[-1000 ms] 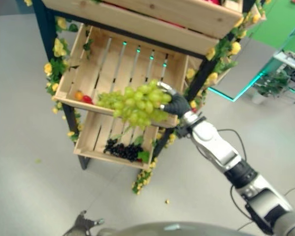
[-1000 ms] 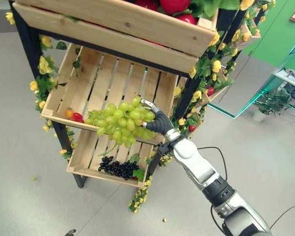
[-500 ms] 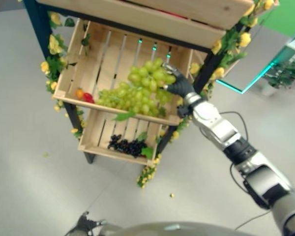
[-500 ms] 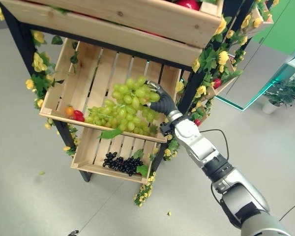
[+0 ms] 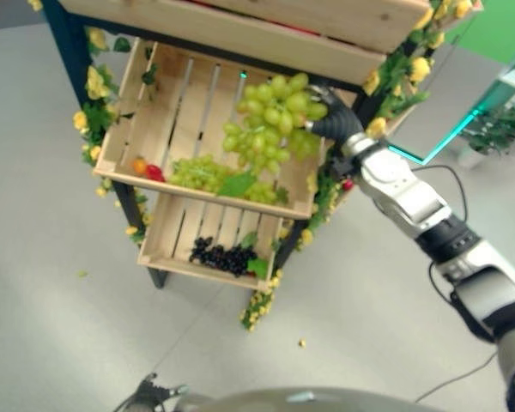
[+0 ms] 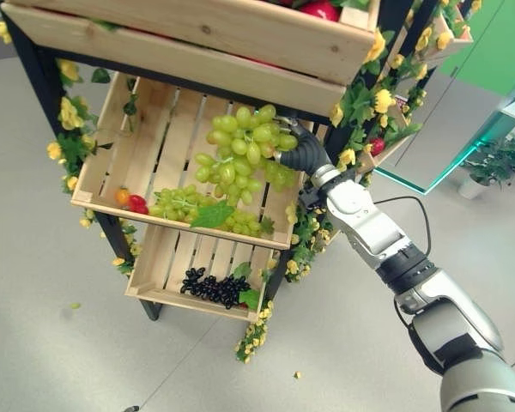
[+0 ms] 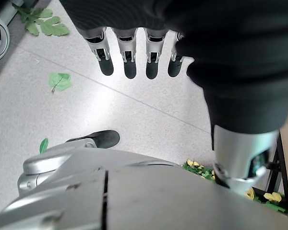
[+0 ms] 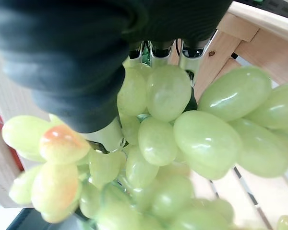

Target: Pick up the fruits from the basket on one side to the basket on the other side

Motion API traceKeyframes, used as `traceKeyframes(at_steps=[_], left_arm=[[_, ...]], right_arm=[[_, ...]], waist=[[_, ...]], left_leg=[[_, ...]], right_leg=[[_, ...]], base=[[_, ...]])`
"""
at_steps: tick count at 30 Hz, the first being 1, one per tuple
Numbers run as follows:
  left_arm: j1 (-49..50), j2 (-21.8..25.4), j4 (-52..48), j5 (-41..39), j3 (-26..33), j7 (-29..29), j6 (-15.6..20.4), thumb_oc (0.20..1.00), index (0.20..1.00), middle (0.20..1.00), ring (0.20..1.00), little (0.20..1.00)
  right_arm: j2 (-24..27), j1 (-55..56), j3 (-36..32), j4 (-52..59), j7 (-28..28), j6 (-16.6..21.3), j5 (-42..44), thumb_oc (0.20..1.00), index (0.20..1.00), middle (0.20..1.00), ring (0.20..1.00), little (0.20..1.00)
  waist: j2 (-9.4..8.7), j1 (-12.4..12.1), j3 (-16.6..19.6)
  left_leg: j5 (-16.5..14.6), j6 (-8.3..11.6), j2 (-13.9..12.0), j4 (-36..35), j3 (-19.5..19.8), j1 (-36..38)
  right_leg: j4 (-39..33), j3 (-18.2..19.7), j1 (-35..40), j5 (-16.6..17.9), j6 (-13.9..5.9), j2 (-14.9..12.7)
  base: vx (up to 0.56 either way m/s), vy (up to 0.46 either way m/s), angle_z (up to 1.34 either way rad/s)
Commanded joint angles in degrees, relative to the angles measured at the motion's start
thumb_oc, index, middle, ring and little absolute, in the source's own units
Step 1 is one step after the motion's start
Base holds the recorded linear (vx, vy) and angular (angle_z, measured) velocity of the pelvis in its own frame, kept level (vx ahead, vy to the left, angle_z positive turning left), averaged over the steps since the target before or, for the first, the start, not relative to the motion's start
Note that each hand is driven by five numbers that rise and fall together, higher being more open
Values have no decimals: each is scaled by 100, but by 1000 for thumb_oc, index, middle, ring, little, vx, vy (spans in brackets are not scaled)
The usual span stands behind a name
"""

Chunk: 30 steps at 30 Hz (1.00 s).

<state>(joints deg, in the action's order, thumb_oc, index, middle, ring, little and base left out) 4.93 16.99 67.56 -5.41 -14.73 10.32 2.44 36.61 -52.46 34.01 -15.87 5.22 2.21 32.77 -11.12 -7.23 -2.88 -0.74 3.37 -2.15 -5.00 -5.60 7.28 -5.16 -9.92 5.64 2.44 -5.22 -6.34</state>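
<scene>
My right hand [image 6: 303, 154] is shut on a bunch of green grapes [image 6: 245, 146], held up over the middle wooden crate [image 6: 159, 137] of the shelf, its fingers [image 8: 159, 48] curled into the bunch [image 8: 182, 129]. Another cluster of green grapes [image 5: 197, 173] with a leaf lies on the crate's front slats. A red and an orange fruit [image 6: 130, 202] sit in its left front corner. Dark grapes [image 6: 210, 289] lie in the lower crate [image 6: 154, 257]. My left hand [image 7: 134, 52] hangs open over the floor, low by my side.
The top crate [image 6: 206, 34] holds red fruit [image 6: 326, 10] and overhangs the middle one. Yellow flowers and leaves [image 6: 360, 107] wrap the dark shelf posts. A potted plant [image 6: 489, 163] stands on the floor at the right. Loose leaves [image 7: 60, 80] lie on the grey floor.
My right hand has lifted the grape bunch up and back, from the crate's front edge to over its middle. A lower cluster stayed on the front slats. The camera shifted slightly.
</scene>
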Motion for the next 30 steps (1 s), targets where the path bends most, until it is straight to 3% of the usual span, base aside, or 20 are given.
traceKeyframes(at_steps=[1,5,13,14,15,30], left_arm=[[-177,-159,491,-137,-541,-77,143,1000,1000,1000,1000,1000],[-201,-168,522,-260,-558,-95,177,1000,1000,1000,1000,1000],[-353,-187,558,-298,-552,-57,196,1000,1000,1000,1000,1000],[-358,-184,565,-296,-553,-51,204,1000,1000,1000,1000,1000],[-363,-181,569,-288,-550,-51,206,1000,1000,1000,1000,1000],[-289,-124,539,-198,-609,-87,231,1000,1000,1000,1000,1000]], right_arm=[[307,-1254,-271,-750,358,435,236,200,200,200,200,200],[119,-1546,-230,-1771,453,308,68,200,200,200,200,200],[-291,-1702,-157,-2721,515,100,-513,200,200,200,200,200],[-311,-1694,-180,-2798,497,79,-512,438,438,438,438,438],[-347,-1686,-165,-2860,484,65,-555,1000,1000,1000,1000,1000],[-423,-1711,-196,-3118,346,106,-646,1000,1000,1000,1000,1000]], waist=[[8,-55,275],[22,-76,214],[102,-105,104],[116,-108,102],[127,-116,95],[254,-47,127]], left_leg=[[-315,-229,89,152,58,-136],[-289,-220,81,155,89,-214],[-228,-200,69,196,151,-414],[-221,-196,70,194,153,-423],[-211,-190,68,184,153,-427],[-189,-149,56,93,170,-384]], right_leg=[[328,26,-123,-24,-448,-272],[330,6,-183,-18,-435,-260],[326,-37,-294,-18,-410,-248],[320,-44,-295,-22,-405,-243],[307,-51,-292,-25,-401,-236],[205,-69,-227,-42,-382,-202]], base=[[7,-9,4],[1,-3,1],[-11,-5,6],[12,1,7],[16,3,4],[0,0,0]])
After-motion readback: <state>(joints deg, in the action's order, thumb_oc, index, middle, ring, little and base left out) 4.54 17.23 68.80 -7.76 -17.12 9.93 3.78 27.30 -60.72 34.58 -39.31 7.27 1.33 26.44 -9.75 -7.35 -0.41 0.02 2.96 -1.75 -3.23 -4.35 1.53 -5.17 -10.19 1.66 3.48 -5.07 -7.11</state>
